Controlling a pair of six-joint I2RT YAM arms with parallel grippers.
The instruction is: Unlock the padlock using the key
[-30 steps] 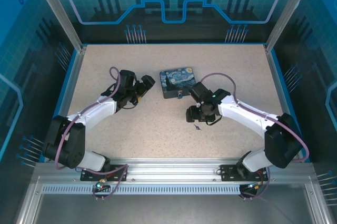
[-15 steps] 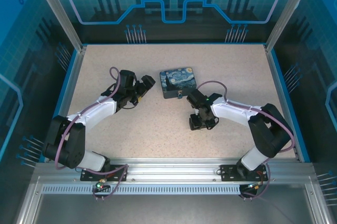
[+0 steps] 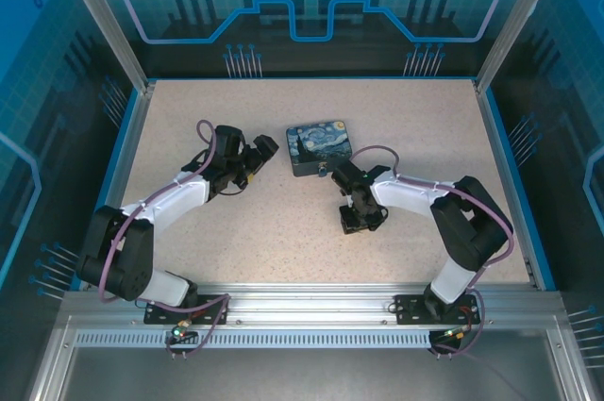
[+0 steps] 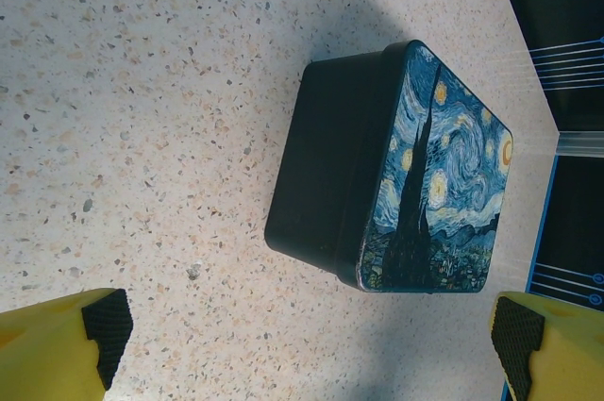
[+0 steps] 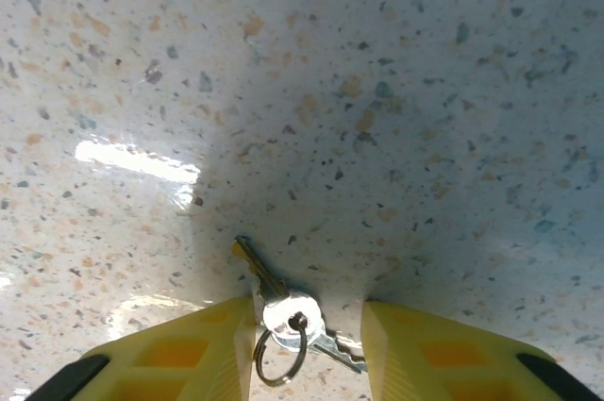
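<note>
Left gripper: jaws wide, black pads far apart, aimed at the dark-blue painted box, near it, not touching

Box sits about mid-worktop, somewhat nearer the far edge

Right gripper: pointed down at the worktop between the box and the near edge, jaws narrow

Key lies flat on the worktop in the gap between the yellow fingers, joined by a ring to a second key; cannot tell whether either finger presses it

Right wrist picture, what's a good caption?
The right gripper straddles the keys lying on the speckled table.
</note>
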